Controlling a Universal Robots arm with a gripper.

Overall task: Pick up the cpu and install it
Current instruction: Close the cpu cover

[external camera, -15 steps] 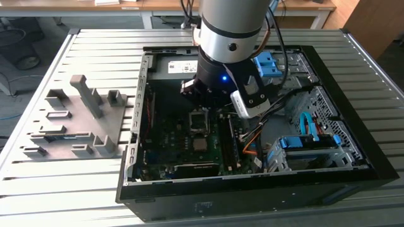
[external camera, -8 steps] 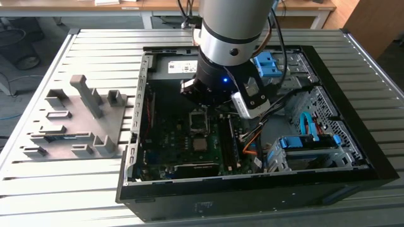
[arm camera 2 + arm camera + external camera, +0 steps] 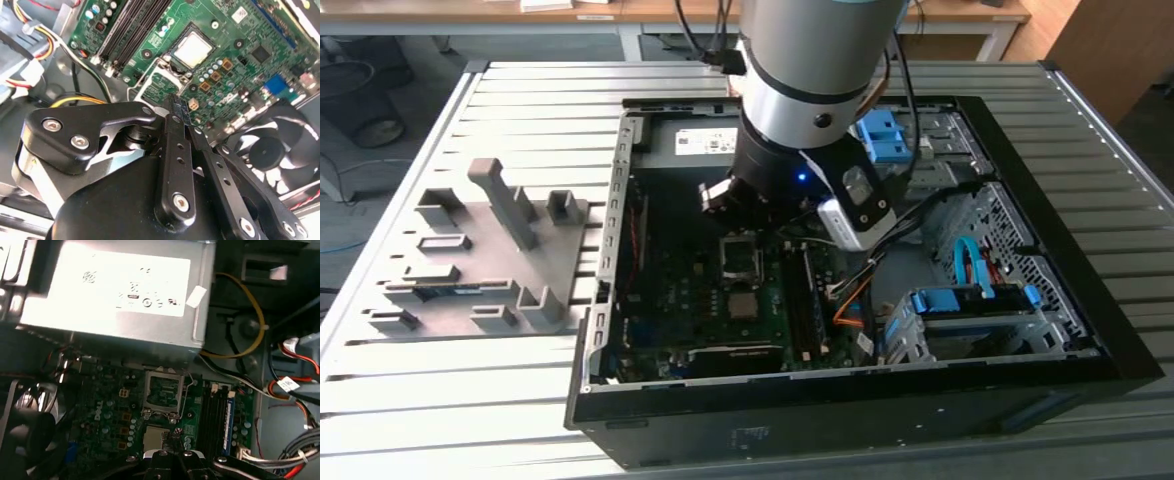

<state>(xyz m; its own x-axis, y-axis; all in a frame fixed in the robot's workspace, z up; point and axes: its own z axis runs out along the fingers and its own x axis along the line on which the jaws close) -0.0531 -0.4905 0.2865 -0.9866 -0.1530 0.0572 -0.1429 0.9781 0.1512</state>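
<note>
Exterior view: the arm (image 3: 807, 90) hung over the open computer case (image 3: 854, 420), which lay open side up on the slatted surface (image 3: 480, 400), probably so the motherboard (image 3: 680, 300) could be reached from above. The cpu (image 3: 743, 305) lay flat in the socket, just beside the socket's open frame. The case also held the power supply (image 3: 687, 140) and blue drive bays (image 3: 961, 305). A grey fixture block (image 3: 480, 270) sat outside the case, on the exterior view's left.

Second wrist view: the gripper (image 3: 181, 112) had its fingers together with nothing between them, tips over the board near the socket (image 3: 157, 85). The cpu (image 3: 193, 50) lay beyond, apart from them. The fan (image 3: 272, 150) sat at the case edge.

First wrist view: the gripper (image 3: 175, 440) was near the cpu (image 3: 152, 436), contact not shown. The socket (image 3: 162, 391) frame stood open, between the cpu and the power supply (image 3: 115, 290).
</note>
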